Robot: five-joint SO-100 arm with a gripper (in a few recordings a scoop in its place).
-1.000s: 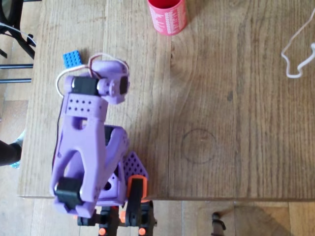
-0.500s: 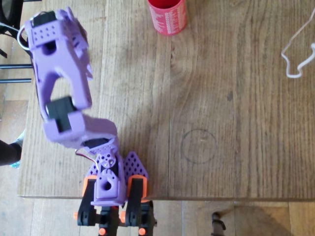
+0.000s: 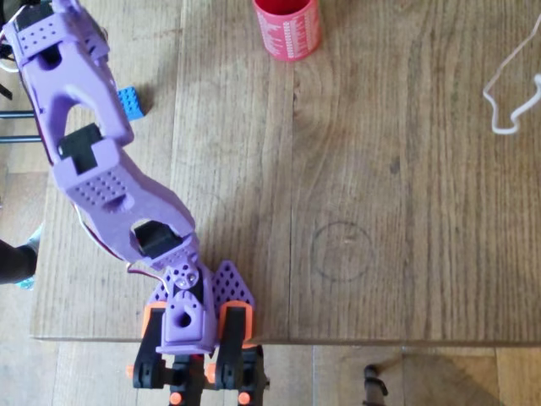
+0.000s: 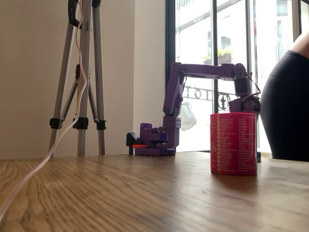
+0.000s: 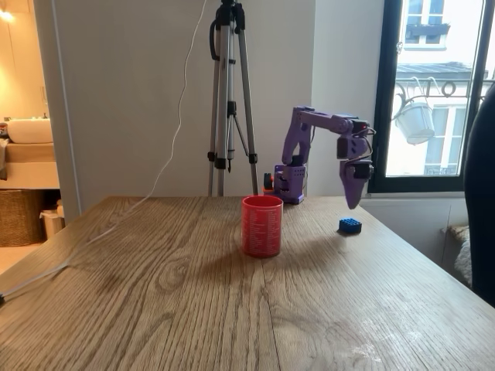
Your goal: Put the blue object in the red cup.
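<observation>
The blue object [image 3: 131,103] is a small studded brick lying flat on the wooden table, at the upper left of the overhead view, with its left edge under the purple arm [image 3: 80,144]. In a fixed view my gripper [image 5: 353,202] points straight down, a little above and just behind the brick [image 5: 349,225]. Its fingers taper to a single point and hold nothing. The red cup [image 3: 287,27] stands upright at the top edge of the overhead view, well to the right of the brick. In a fixed view the cup [image 4: 233,143] hides the gripper's tip.
A white cable [image 3: 507,85] lies on the table at the far right of the overhead view. A tripod [image 5: 230,100] stands behind the table next to the arm's base [image 5: 290,182]. A person in dark clothing [image 4: 289,96] stands at the table's edge.
The arm has unfolded from above its base and stretched out to the upper left of the overhead view. The wrist now sits beside the brick, which shows again after being covered.
</observation>
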